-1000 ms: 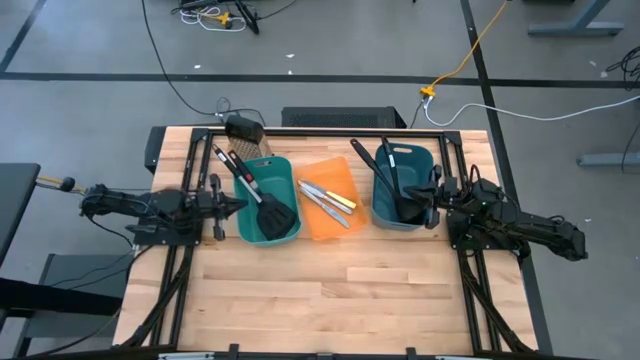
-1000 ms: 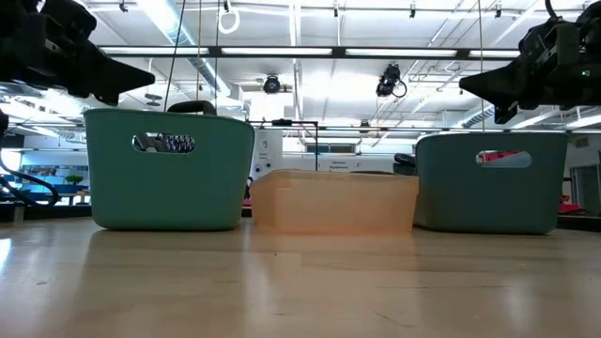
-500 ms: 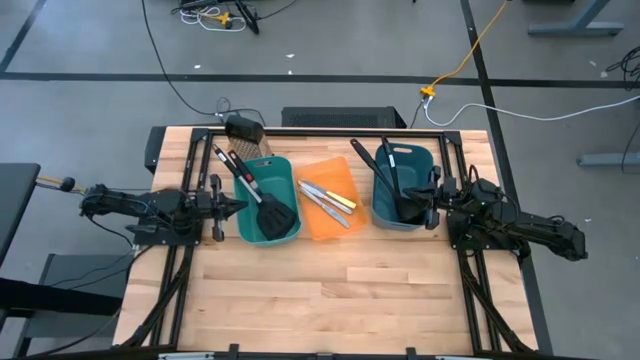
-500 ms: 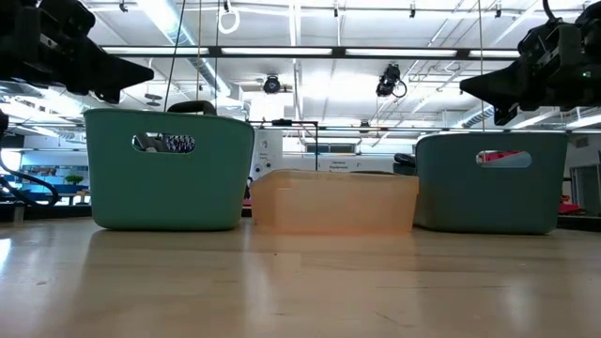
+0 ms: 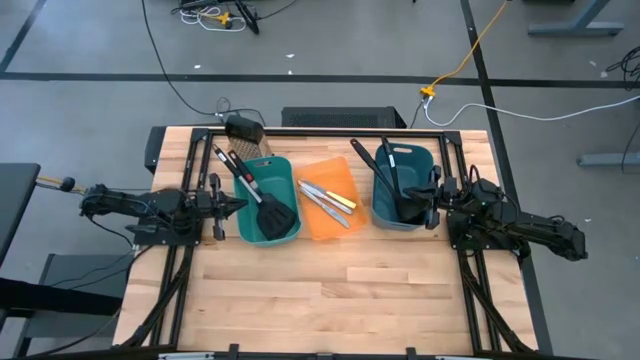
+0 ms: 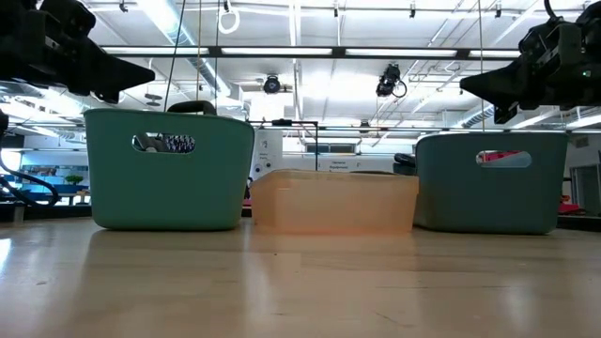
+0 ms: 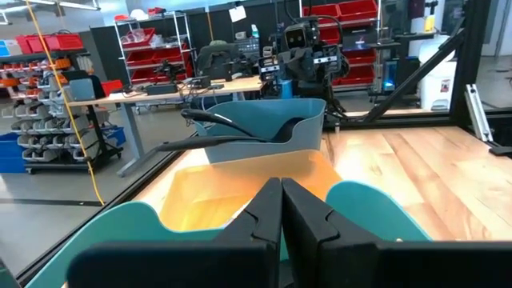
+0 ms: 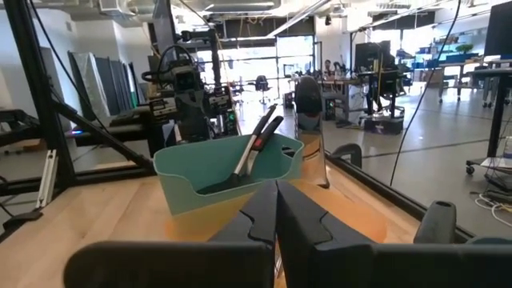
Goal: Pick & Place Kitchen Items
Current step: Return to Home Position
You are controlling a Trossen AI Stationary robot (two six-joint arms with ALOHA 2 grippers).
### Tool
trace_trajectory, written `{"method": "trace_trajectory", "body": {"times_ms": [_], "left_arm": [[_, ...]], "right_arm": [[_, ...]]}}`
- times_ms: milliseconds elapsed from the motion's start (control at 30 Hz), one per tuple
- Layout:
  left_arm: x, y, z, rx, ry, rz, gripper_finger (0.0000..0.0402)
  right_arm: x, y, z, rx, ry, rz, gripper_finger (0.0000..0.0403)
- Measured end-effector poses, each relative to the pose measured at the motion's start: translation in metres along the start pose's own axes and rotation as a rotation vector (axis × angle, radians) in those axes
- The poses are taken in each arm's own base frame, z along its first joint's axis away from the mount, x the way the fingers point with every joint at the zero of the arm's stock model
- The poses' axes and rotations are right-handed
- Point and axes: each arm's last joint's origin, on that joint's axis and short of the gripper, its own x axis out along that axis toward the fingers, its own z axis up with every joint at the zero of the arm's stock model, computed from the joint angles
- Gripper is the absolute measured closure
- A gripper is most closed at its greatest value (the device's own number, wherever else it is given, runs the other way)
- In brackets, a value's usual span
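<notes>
Orange bin point(image 5: 338, 172), 3 knives point(image 5: 322, 204) inside (1 yellow-handled)

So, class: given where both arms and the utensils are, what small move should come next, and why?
Probably just park both arms: left gripper and right gripper are shut and empty; spatulas and ladles lie in the teal bins, knives in the orange bin.
</notes>
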Motion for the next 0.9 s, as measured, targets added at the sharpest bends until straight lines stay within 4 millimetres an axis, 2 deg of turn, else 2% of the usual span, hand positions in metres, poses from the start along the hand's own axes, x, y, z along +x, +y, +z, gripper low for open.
{"method": "trace_trajectory", "body": {"times_ms": [900], "left_arm": [[0.0000,0.0000,-0.0001,-0.005,0.001,0.000,0.0385]], "right_arm": [[0.0000,0.0000,-0.0007,0.012,0.007,0.000,0.0392]]}}
